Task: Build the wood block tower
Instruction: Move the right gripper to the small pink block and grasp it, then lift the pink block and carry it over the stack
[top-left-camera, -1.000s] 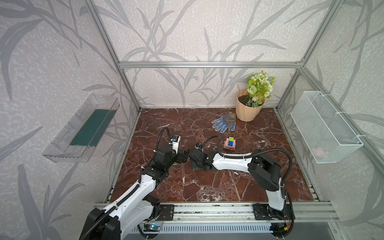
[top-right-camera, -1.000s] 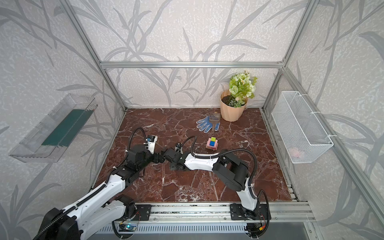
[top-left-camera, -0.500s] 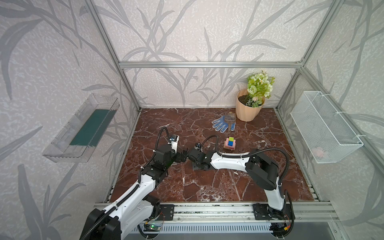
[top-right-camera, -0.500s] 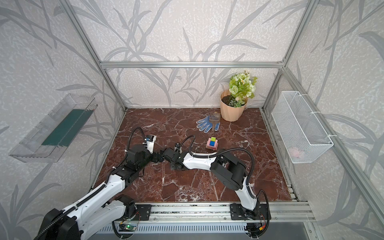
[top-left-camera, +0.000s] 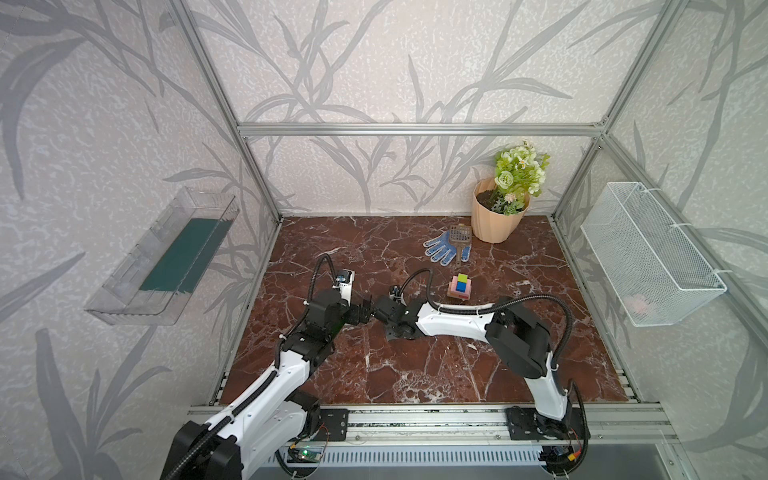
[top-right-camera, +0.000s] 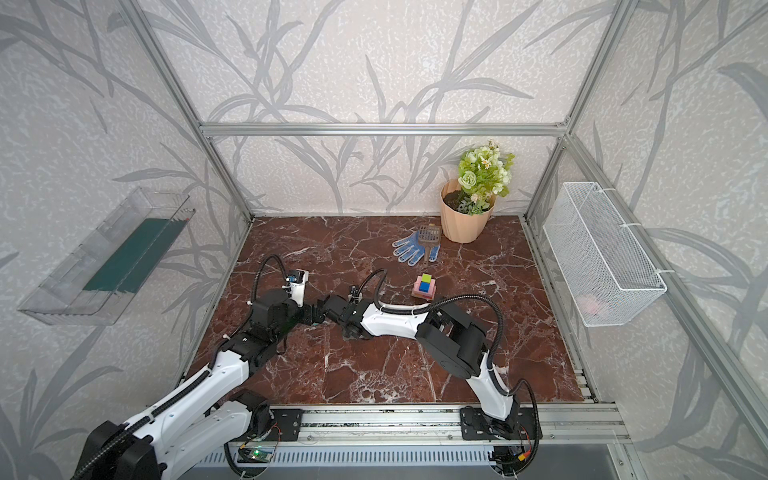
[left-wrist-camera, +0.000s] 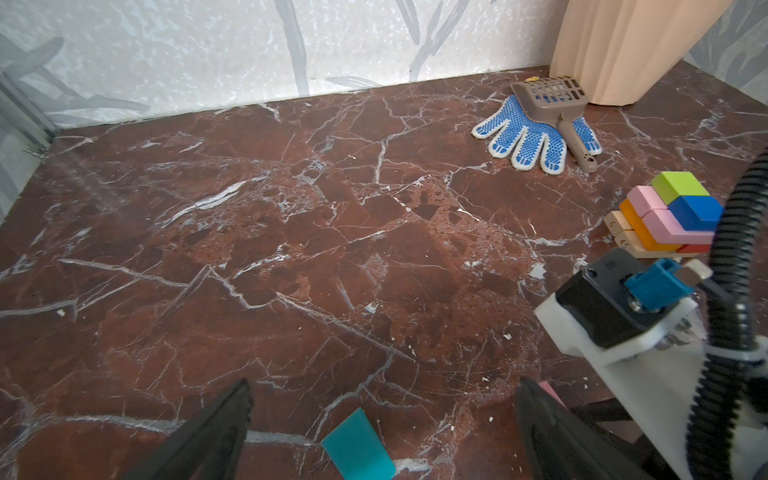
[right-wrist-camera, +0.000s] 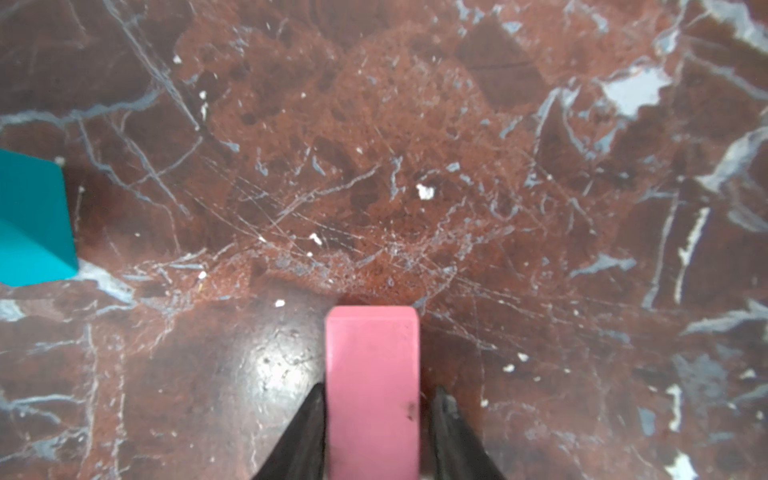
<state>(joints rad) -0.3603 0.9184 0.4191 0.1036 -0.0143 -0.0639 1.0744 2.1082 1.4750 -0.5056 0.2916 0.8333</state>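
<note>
The tower (top-left-camera: 459, 286) of painted wood blocks stands on the red-brown marble bench (top-left-camera: 415, 365), right of centre and towards the back in both top views. The left wrist view shows one green cube (left-wrist-camera: 679, 187) and one blue cube (left-wrist-camera: 696, 212) side by side on top. Below them are two pink blocks side by side, one orange block (left-wrist-camera: 644, 228), one red sliver (left-wrist-camera: 695, 248) and two tan ends (left-wrist-camera: 623, 240) at the base.

Two blocks lie loose, well apart from the tower. One teal block (left-wrist-camera: 359, 451) shows between the spread fingers of the left tool (left-wrist-camera: 383, 382), which stands wide and holds nothing. One pink block (right-wrist-camera: 372, 390) sits between the fingers of the right tool (right-wrist-camera: 380, 387). That tool's jaws are narrow about the block, with a thin gap at one finger, and I cannot tell whether it grips.

Behind the tower, one blue-dotted glove (top-left-camera: 444, 249) lies with one grey-brown slotted scoop (top-left-camera: 459, 237) on it. Beside them, one beige ribbed flowerpot (top-left-camera: 496, 224) holds green-white flowers (top-left-camera: 519, 174).

One clear plastic tray (top-left-camera: 124, 299) on the left wall holds a dark green slab (top-left-camera: 183, 257). One white wire basket (top-left-camera: 648, 249) on the right wall holds something pale pink (top-left-camera: 638, 303), too blurred to name.
</note>
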